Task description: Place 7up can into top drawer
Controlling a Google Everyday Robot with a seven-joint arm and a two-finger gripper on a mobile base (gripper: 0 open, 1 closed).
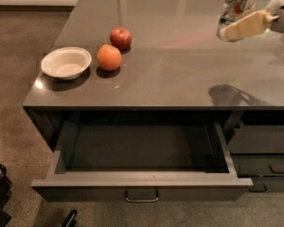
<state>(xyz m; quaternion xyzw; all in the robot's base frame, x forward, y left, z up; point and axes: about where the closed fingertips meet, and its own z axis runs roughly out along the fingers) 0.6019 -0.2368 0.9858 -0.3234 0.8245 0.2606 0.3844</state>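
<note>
Silver-white dented 7up can (237,4) with green markings hangs at top right, well above grey countertop (180,74); its top is cut off by frame edge. Gripper (230,23) clamped on can: I see one tan finger (248,23), other hidden behind. Wide dark grey top drawer (142,186) stands open, interior dim. Arm mostly out of frame.

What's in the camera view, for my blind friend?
The end effector, upper right, holds the 7up can above the counter. The top drawer below is open; a bowl, orange and apple sit left.
</note>
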